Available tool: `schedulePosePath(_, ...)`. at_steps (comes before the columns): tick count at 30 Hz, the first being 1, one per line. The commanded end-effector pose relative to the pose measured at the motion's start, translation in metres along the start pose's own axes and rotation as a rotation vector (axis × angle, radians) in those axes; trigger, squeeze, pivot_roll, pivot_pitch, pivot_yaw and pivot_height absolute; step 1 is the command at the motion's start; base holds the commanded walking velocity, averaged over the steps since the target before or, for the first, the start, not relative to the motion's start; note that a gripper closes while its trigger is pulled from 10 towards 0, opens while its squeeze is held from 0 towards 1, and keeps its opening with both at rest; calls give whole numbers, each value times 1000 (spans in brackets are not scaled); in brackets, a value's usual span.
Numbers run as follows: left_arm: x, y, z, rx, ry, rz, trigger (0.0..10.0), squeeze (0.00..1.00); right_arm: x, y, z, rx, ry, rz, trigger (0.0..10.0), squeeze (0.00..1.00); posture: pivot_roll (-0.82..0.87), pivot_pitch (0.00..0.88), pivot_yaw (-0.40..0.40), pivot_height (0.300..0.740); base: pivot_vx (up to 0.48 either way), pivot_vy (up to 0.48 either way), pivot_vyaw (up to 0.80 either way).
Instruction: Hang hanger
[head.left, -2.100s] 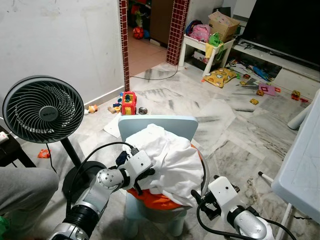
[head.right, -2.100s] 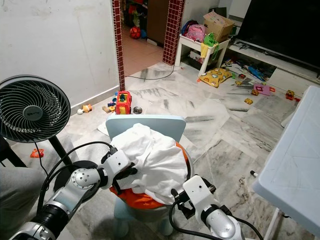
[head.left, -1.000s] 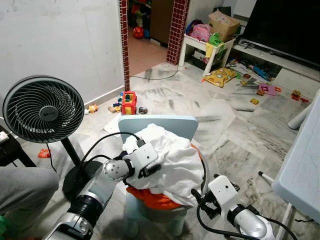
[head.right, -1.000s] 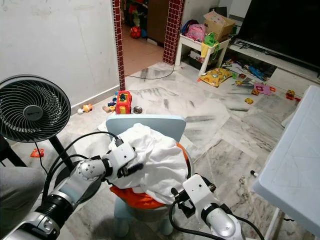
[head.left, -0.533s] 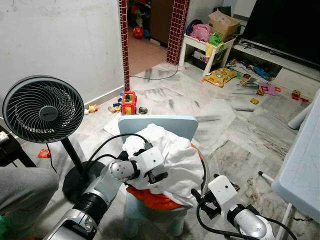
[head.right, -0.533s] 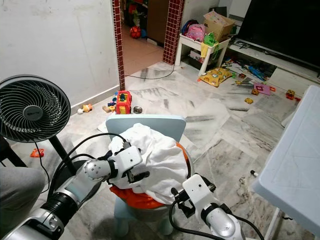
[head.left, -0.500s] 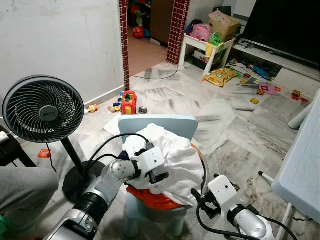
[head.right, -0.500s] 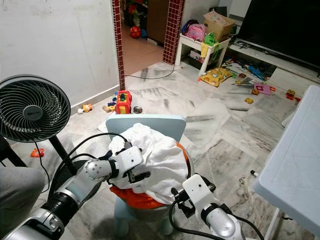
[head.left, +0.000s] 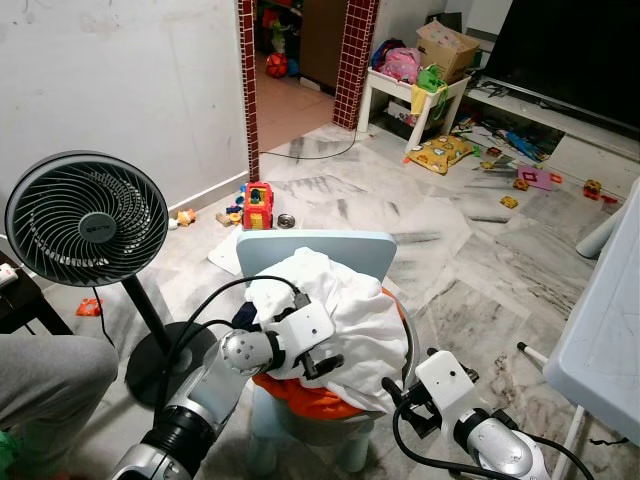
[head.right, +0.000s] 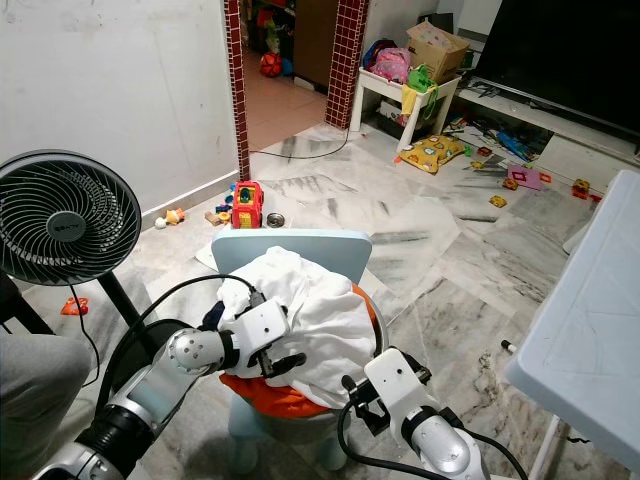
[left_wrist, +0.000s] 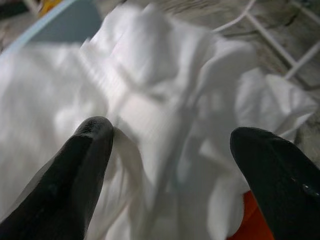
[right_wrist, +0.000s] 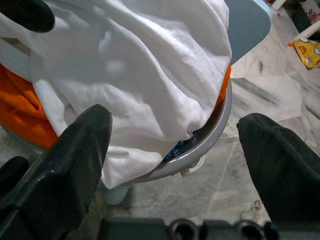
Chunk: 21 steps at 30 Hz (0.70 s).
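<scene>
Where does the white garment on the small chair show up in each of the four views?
Left eye view: white garment heaped at lower centre, left end effector at its near edge.
Right eye view: same heap, lower centre-left.
Left wrist view: blurred white folds between the two open black fingers.
Right wrist view: draped across the upper middle.
Shared landmark: the orange cloth under the garment, also at.

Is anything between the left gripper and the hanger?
No hanger can be made out. The left gripper, fingers spread, hangs over a white cloth heaped on orange fabric in a basin.
</scene>
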<state>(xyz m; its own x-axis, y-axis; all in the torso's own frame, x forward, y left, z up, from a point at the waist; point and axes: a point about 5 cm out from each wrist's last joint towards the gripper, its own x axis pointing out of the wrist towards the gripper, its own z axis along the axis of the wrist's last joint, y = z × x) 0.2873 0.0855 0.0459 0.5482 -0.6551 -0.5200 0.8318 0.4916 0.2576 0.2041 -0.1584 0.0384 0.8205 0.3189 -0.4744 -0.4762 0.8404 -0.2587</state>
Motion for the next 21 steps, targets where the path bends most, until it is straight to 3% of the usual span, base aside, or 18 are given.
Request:
schedulePosePath(1,-3,4,1,-11,-7,32,10000,0,-1,-1,2,-8,0,-4,10000,0,75,0,-63,740,0,0,0)
schedulePosePath(8,-3,6,-3,-36,18,42,10000,0,2,-2,3,-11,-3,-2,10000,0,77,0,-65,740,0,0,0)
schedulePosePath(21,10,4,-5,-8,35,15,10000,0,0,-2,2,-11,-1,-7,10000,0,65,0,-62,740,0,0,0)
